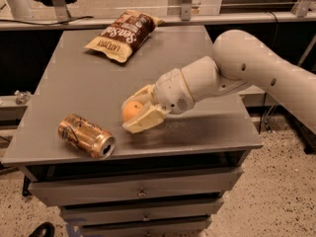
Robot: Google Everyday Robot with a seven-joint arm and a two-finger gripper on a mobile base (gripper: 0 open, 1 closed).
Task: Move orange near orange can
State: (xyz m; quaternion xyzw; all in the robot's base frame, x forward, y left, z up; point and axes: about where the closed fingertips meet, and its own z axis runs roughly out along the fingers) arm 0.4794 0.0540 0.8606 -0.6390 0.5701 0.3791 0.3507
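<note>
While the big grey table (74,83) with drawers under it fills most of the view, the fat white robot arm (256,63) reaches over it from the right side of the view. A brown and cream chip bag (122,35) lies flat at the back of the table, well apart from everything else. The orange can (86,136) lies on its side near the front edge, with its silver end turned to the front. Just to the right of it in the view is the gripper (129,115), held low over the table top. Its two cream jaws are closed around the orange (132,109), one above it and one below. So the orange is in the gripper, near the can but not touching it. I think it looks close enough to be let go soon. The orange is round, so it could roll off the front edge if it is dropped from too high. The can could roll away too if the gripper bumps it, because it lies on its round side. The jaws hide part of the orange. I cannot tell if the lower jaw touches the table. The arm is cut off at the right edge, so the rest of the robot is not seen.
</note>
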